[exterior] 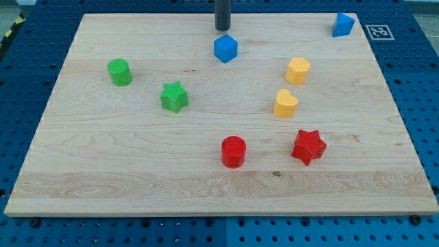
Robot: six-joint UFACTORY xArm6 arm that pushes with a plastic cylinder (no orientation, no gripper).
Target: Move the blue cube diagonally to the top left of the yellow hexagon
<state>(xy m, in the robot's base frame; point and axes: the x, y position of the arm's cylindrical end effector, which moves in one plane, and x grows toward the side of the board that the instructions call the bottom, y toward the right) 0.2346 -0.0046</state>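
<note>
The blue cube (225, 48) sits near the top middle of the wooden board (103, 171). The yellow hexagon (298, 70) lies to its right and a little lower. My tip (223, 29) is the lower end of a dark rod that comes down from the view's top. It stands just above the blue cube in the view, very close to its top edge. I cannot tell if it touches the cube.
A second yellow block, heart-like (285, 103), lies below the hexagon. A blue triangular block (343, 25) is at the top right corner. A green cylinder (120, 71) and a green star (174, 97) are at the left. A red cylinder (233, 151) and a red star (308, 146) are at the bottom.
</note>
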